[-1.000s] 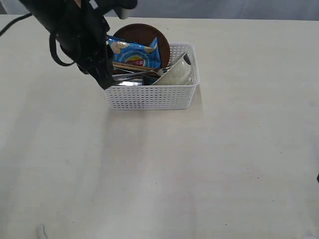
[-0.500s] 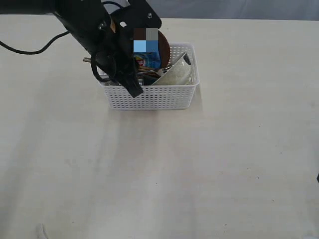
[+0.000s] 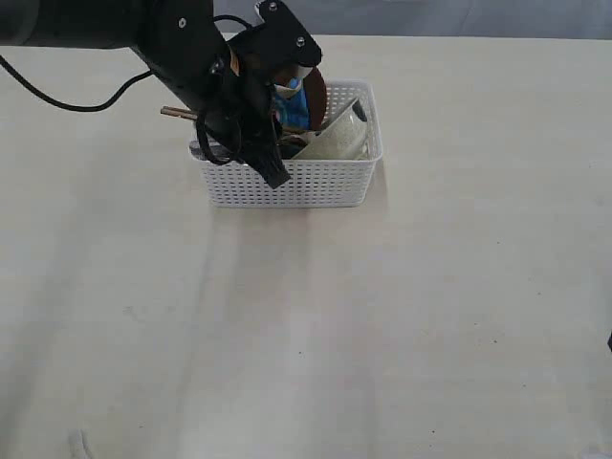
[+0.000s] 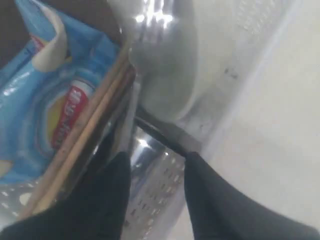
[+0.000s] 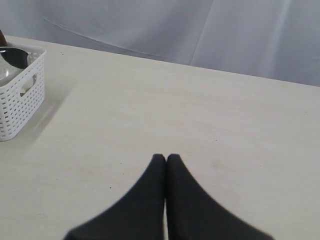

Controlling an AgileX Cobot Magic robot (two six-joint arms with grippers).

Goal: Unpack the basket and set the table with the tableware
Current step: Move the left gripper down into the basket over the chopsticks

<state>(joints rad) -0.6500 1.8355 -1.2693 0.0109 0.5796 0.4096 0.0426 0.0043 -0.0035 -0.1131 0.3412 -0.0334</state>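
Basket (image 3: 316, 182) sits on the table (image 3: 430, 316), in the upper middle of the exterior view. Inside it are a brown plate (image 3: 314, 96), a pale bowl (image 3: 339, 143), chopsticks (image 4: 85, 130) and a blue bag (image 4: 40, 105). Left gripper (image 4: 157, 156) hovers above the basket's left part, jaws partly apart over a shiny steel item (image 4: 150, 185), gripping nothing clearly. Right gripper (image 5: 166, 159) hangs over bare table, well apart from the basket, jaws pressed together and empty

Bright, even, diffuse light; soft shadow beside basket (image 3: 316, 186). Left wrist view close, blurred; glint on steel cutlery (image 4: 150, 172).
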